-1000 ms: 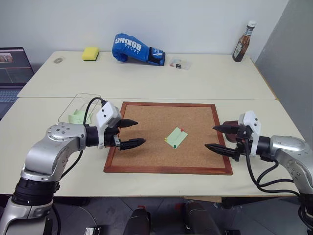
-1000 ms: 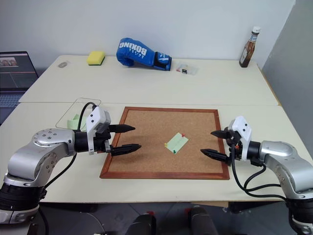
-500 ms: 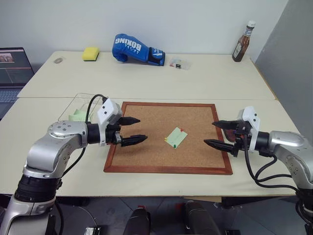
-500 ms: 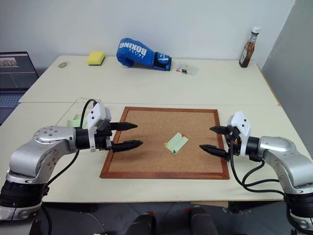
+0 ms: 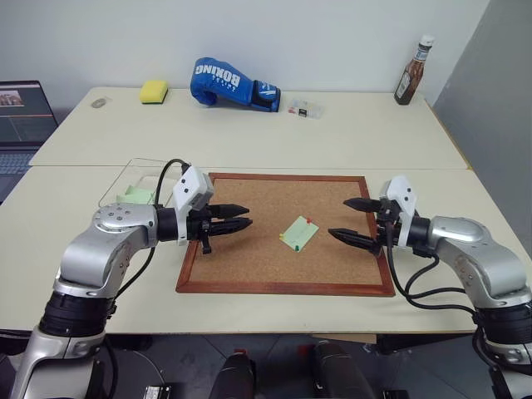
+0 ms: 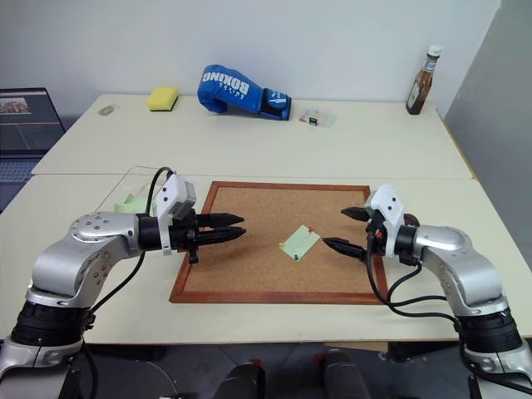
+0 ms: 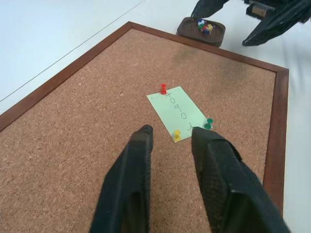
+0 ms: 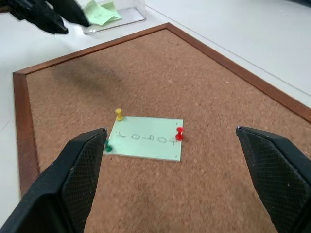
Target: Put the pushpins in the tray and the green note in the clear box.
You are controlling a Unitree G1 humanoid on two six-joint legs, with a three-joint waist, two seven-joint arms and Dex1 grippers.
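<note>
Over the corkboard [image 5: 287,233], faced the pinned green note [image 7: 181,114]: left fingers [image 7: 138,160] narrowly parted, apparently empty; right fingers [image 8: 85,160] spread wide.

You have two cream tables [image 5: 249,133] butted together. The far one carries sponge [image 5: 154,91], glove [image 5: 233,82], small case [image 5: 304,107], bottle [image 5: 413,71]; the near one corkboard [image 5: 249,274], clear box [image 5: 133,184].
</note>
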